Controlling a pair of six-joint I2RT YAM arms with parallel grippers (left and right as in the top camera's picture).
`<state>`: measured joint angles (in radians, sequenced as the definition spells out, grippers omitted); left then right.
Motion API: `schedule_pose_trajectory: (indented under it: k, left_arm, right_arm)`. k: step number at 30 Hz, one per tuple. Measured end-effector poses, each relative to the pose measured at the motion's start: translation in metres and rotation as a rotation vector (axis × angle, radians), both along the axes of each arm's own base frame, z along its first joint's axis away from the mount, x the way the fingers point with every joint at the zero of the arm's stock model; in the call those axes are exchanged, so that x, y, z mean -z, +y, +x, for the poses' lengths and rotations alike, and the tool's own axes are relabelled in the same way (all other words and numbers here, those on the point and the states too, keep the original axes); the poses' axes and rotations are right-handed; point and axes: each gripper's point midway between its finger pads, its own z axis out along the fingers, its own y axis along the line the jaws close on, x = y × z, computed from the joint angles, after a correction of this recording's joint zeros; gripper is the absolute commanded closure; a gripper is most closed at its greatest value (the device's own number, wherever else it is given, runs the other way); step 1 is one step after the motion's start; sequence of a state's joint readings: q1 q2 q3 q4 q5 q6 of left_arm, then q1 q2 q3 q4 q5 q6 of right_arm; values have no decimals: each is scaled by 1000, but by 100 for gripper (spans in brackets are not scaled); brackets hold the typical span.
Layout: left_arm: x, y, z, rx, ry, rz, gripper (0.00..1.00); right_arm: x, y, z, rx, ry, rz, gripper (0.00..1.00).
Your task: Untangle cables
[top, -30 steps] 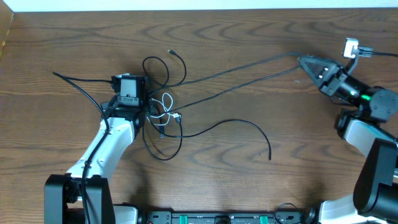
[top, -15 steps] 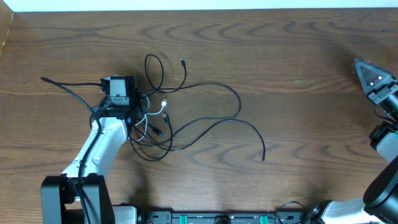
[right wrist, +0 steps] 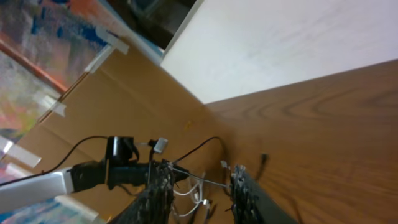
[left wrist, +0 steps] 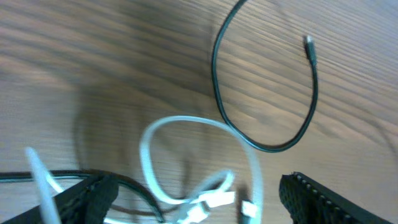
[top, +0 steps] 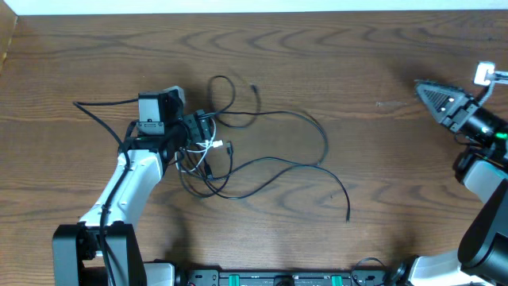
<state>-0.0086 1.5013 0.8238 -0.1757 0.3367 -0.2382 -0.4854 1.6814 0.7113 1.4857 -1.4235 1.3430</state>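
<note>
1. Between our two grippers, the black strands that were stretched taut across the table (top: 381, 199) a second ago have gone slack.
2. Right gripper (top: 423, 86) has let go and pulled well clear, with its jaws narrowly apart and nothing in them.
3. Cables (top: 208, 147) have recoiled into loose loops just ahead of the left gripper (top: 198, 131), whose jaws are wide and empty.
4. White cable (left wrist: 186, 119) loops between the left fingers. We judge the knot mostly intact, so it needs a fresh grab.
</note>
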Motion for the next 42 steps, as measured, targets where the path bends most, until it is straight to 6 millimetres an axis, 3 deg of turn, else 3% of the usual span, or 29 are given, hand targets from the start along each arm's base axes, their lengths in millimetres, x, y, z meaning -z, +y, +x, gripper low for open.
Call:
schedule_pose_trajectory:
  k: [7,16,22,26,35,42]
  left_arm:
    - [4,-12,-13,42,53,-60,8]
    - [30,14,-46,-42,228,73,7]
    - [35,22,-62,-60,294,114,7]
    - [25,23,-65,-65,274,122,7]
    - [-25,32,-69,-102,132,160,7]
    - [-19,45,-95,-131,224,228,6]
  right_arm:
    - [11,22,4,-63,82,35,72]
    - [28,45,8,-120,161,53,71]
    - [49,63,16,-119,264,78,69]
    - [63,74,18,-114,309,71,69]
    - [81,95,22,-100,326,22,70]
    - [85,104,25,-89,307,-7,69]
